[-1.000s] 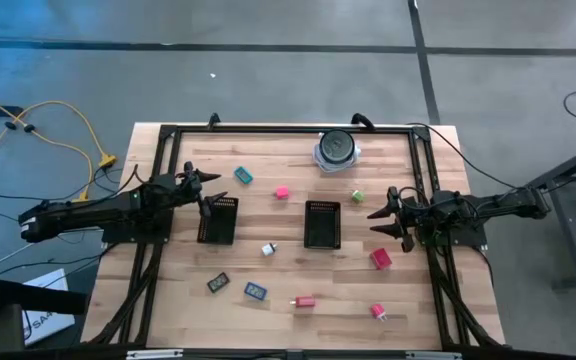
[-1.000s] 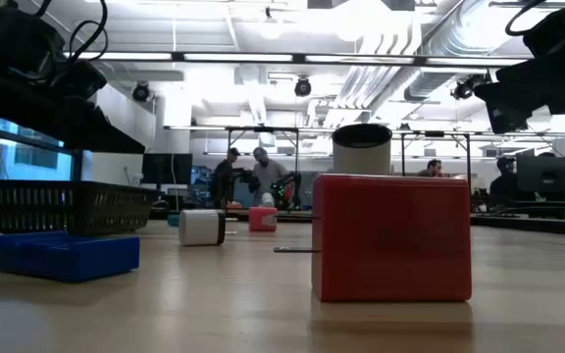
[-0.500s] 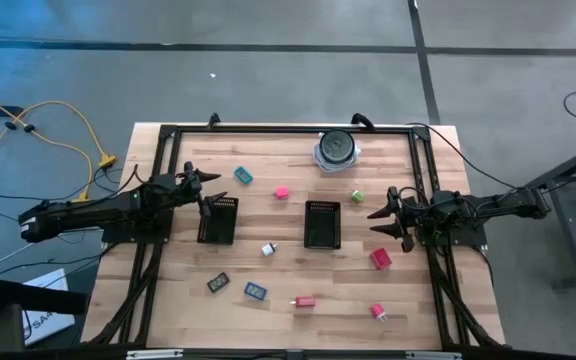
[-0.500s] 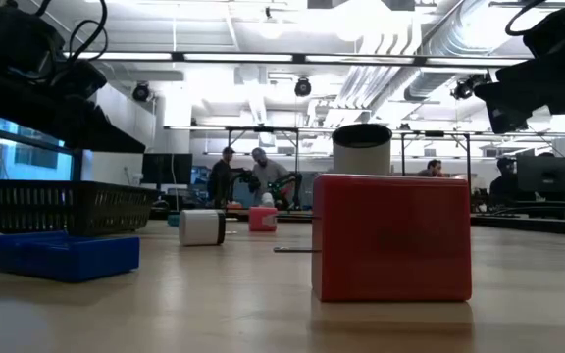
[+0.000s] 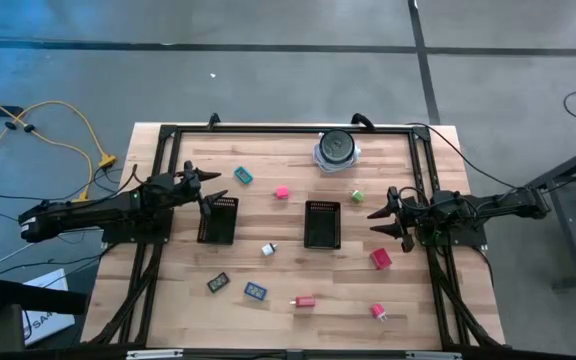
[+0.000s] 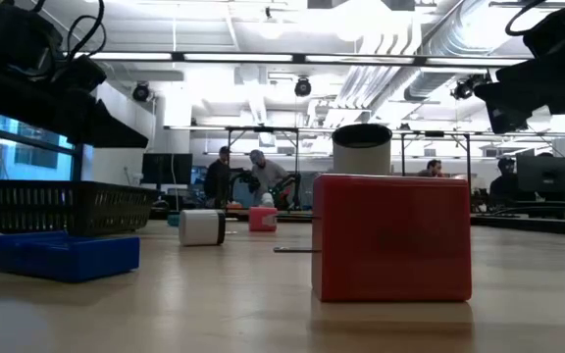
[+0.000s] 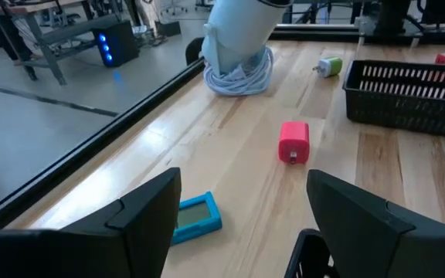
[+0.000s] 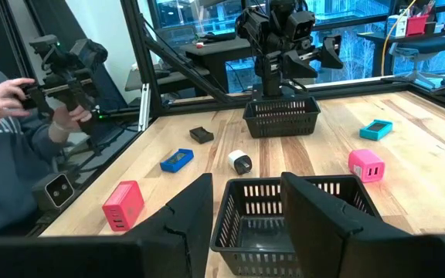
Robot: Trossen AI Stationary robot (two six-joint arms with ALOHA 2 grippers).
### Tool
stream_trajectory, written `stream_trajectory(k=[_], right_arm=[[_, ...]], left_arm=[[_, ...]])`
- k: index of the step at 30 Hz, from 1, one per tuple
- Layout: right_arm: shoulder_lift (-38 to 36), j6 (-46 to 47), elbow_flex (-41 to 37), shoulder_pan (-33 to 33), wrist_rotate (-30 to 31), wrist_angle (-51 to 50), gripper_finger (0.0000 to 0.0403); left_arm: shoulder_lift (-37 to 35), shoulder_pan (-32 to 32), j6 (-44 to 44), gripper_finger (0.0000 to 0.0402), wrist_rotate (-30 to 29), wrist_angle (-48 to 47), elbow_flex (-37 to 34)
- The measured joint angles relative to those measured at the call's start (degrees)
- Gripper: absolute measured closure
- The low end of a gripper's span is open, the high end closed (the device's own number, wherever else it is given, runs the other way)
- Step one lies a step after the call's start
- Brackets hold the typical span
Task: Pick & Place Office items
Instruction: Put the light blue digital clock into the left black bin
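Small office items lie scattered on the wooden table: a teal piece (image 5: 243, 176), a pink block (image 5: 282, 192), a green one (image 5: 357, 197), a white one (image 5: 268, 249), a dark rectangle (image 5: 218, 283), a blue one (image 5: 255, 291) and red-pink blocks (image 5: 305, 301) (image 5: 381, 259) (image 5: 378, 312). My left gripper (image 5: 204, 186) is open above the left tray's far end. Its wrist view shows the teal piece (image 7: 195, 218) and pink block (image 7: 293, 142) ahead. My right gripper (image 5: 381, 216) is open, right of the middle tray, with that tray (image 8: 292, 212) before its fingers.
Two black mesh trays (image 5: 218, 220) (image 5: 322, 224) stand mid-table. A tall round container with a dark top sits near the far edge. A black frame rail (image 5: 288, 130) runs around the table. A person (image 8: 6, 154) is at the table's near side, and others are far behind.
In the low view the dark outline of my left arm has shifted a little. Both grippers stay open and no item on the table has moved.
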Motion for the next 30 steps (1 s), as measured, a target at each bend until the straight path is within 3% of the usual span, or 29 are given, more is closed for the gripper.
stream_trajectory(k=[5,14,23,30], right_arm=[[-0.01,0.00,-0.01,0.00,-0.01,0.00,0.0262],[0.01,0.00,0.00,0.00,0.01,0.00,0.0262],[0.01,0.00,0.00,0.00,0.01,0.00,0.0262],[0.00,0.00,-0.02,0.00,0.00,0.00,0.0262]], left_arm=[[0.12,0.00,-7.72,0.0127,-0.02,0.16,0.44],[4.01,0.02,-7.73,0.0127,-2.58,-0.11,4.87],[16.04,0.62,-4.12,0.0127,-4.83,-2.59,13.65],[27.41,4.05,4.45,0.0127,-2.99,-8.72,23.44]])
